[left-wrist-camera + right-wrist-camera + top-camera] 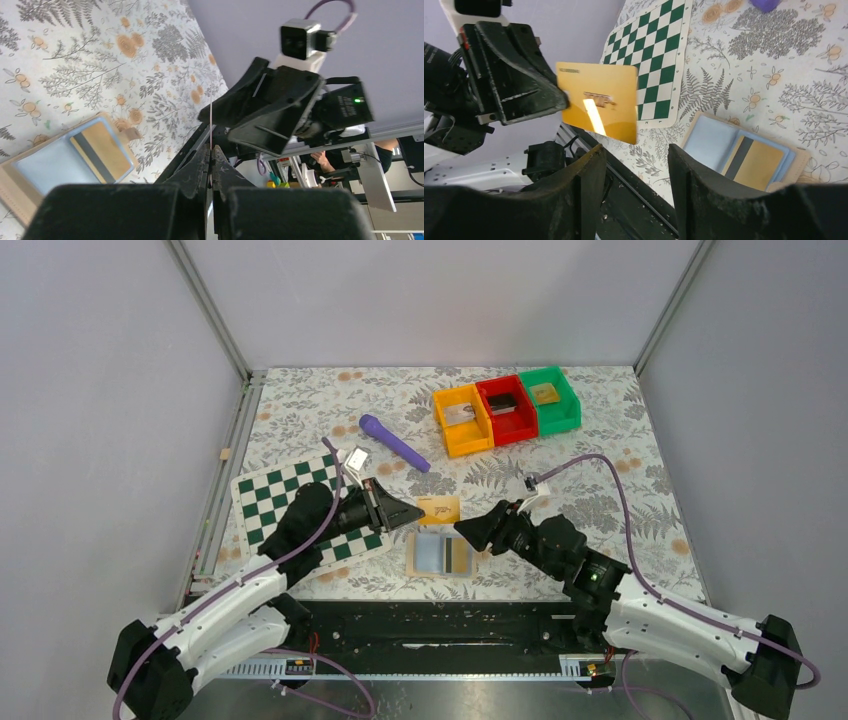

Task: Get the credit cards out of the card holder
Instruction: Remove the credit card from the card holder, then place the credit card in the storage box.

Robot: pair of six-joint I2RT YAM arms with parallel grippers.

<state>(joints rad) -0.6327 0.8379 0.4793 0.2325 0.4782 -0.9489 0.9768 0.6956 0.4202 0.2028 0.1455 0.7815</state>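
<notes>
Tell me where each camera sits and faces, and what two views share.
Top: above, behind the bases, facing down on the table; both arms show.
Left wrist: behind its shut fingers, facing the right gripper.
Right wrist: behind its open fingers, facing the left gripper and its gold card.
Wrist views share the open card holder.

We log tan card holder (412,562) open flat on tabletop (620,460), striped gold card (459,555) in its right blue pocket; second gold card (441,509) pinched aloft in left gripper (420,511).
</notes>
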